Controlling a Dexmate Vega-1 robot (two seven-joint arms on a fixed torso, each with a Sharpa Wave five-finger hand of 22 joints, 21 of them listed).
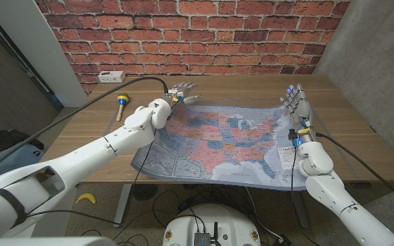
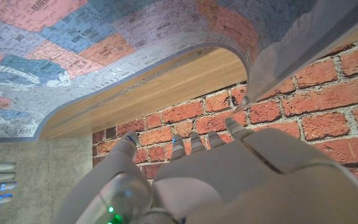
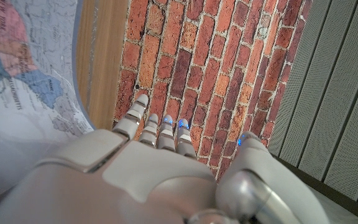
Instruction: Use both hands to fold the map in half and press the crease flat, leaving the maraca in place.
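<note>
At far corners of map [image 1: 228, 140], spread across table [image 1: 347, 154]: left hand [image 1: 180, 92] and right hand [image 1: 296, 104] posted, seemingly to lift that edge together; fingers extended, actual grip impossible to tell; far edge arched up; maraca [image 1: 122, 104] well apart, beyond left corner, safe from fold.
</note>
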